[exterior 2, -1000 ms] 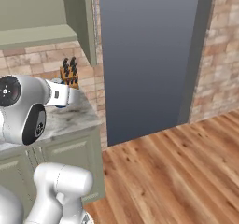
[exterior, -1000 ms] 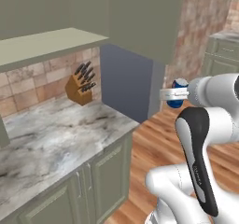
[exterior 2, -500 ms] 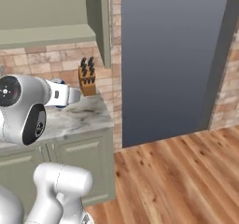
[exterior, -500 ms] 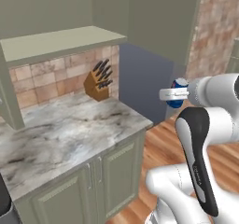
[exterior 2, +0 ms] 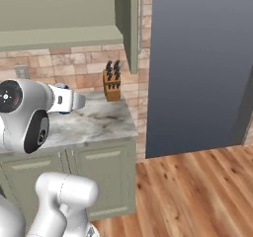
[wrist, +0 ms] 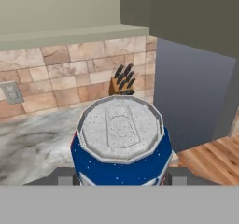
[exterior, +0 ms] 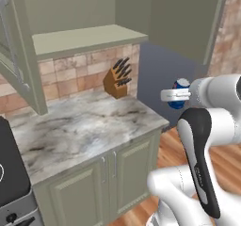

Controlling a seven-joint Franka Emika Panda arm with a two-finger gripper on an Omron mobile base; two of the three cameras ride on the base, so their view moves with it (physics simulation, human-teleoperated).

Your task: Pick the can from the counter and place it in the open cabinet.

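Base swung toward counter (exterior: 89, 126), end effector (exterior: 175, 95) clamped on can (exterior: 180, 93), knife block (exterior: 116, 81) by backsplash, shelf (exterior: 89, 36) overhead

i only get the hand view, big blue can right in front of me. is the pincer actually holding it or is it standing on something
Observer: Held. In the left base view the can hangs in the pincer, out past the counter edge, over the wood floor.
Operator: where's the open cabinet
Observer: Its shelf sits above the counter, door swung out at the left.
Operator: anything on the counter
Observer: A knife block by the brick wall.
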